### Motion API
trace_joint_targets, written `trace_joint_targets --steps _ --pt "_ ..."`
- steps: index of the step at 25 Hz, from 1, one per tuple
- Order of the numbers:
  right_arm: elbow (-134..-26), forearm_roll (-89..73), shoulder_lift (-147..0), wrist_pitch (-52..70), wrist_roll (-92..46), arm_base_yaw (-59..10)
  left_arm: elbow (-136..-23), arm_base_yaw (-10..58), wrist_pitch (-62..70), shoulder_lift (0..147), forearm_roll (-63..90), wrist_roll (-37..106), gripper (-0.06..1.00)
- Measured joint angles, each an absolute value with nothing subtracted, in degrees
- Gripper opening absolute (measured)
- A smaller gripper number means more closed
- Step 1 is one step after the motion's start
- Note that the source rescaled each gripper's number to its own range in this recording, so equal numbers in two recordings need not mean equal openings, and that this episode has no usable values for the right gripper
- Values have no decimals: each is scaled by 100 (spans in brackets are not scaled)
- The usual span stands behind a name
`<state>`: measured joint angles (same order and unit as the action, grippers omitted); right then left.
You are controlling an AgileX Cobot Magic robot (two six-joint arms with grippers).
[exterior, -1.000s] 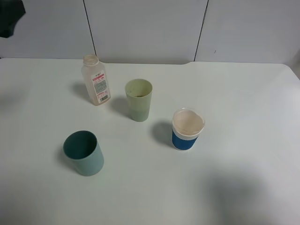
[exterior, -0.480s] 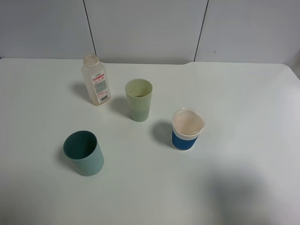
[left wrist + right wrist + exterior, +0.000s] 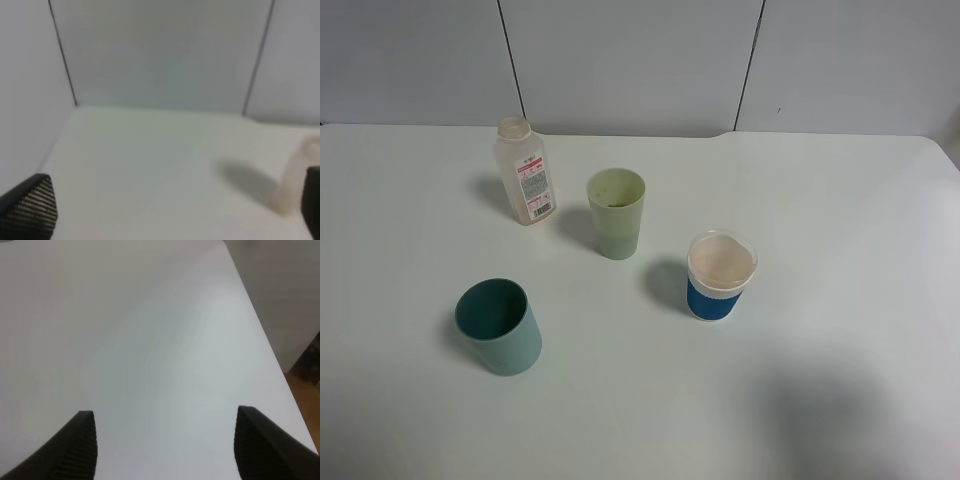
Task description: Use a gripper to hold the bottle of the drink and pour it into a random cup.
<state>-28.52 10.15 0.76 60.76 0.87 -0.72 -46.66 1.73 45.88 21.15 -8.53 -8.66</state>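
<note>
The bottle (image 3: 525, 170) stands upright at the back left of the white table (image 3: 840, 200), clear with a pale cap and a red-and-white label. Just right of it stands the pale green cup (image 3: 616, 212), upright and apart from the bottle. Neither gripper shows in the exterior high view. In the left wrist view my left gripper (image 3: 175, 200) is open over bare table, and a blurred pale shape, likely the bottle (image 3: 292, 182), stands beside one finger. My right gripper (image 3: 165, 440) is open above bare table with nothing between its fingers (image 3: 75, 447).
A squat dark teal cup (image 3: 500, 326) stands at the front left. A white cup with a blue band (image 3: 720, 275) stands right of centre. Grey wall panels (image 3: 630, 60) close off the back. The right wrist view shows the table's edge and floor (image 3: 306, 362) beyond it.
A dark part of the left arm seen at the top left corner of the exterior high view one second ago has left the view. Bottle and cups have not moved.
</note>
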Motion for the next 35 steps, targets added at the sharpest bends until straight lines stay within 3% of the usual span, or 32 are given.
trace_joint_targets --steps 7,18,35 --pt "-2852 1015 76 6076 87 -72 -4446 173 5268 1224 -496 -442 100" --pt "-2852 1015 76 6076 87 -72 -3572 173 5312 41 -343 -419 100" --pt "-2852 1015 76 6076 87 -72 -2902 173 5979 -29 -145 -445 100"
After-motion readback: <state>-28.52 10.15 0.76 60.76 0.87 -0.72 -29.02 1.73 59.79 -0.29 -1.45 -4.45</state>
